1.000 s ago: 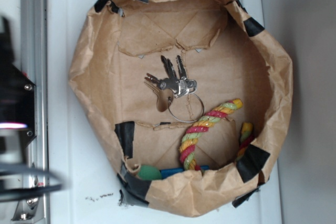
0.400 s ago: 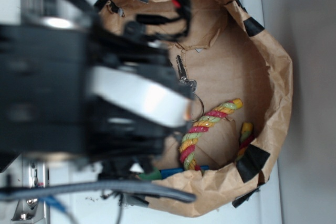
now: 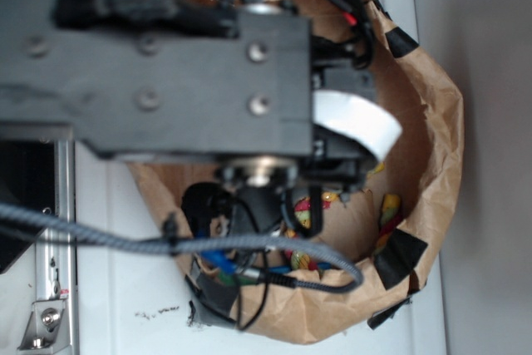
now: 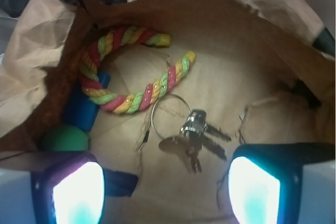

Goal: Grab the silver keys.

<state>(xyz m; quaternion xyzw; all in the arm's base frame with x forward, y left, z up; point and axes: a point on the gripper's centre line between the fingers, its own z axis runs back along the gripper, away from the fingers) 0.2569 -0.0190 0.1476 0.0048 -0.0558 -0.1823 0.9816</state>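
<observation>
Rope of red, yellow and green braid curls at left on the brown paper bag's floor, the shiny silver keys beside it between the spread fingers of the gripper.

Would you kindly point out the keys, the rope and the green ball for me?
keys (image 4: 195, 139): wrist view, on the clip.
rope (image 4: 131, 100): wrist view, on its lower bend.
green ball (image 4: 64, 140): wrist view, on its top.
</observation>
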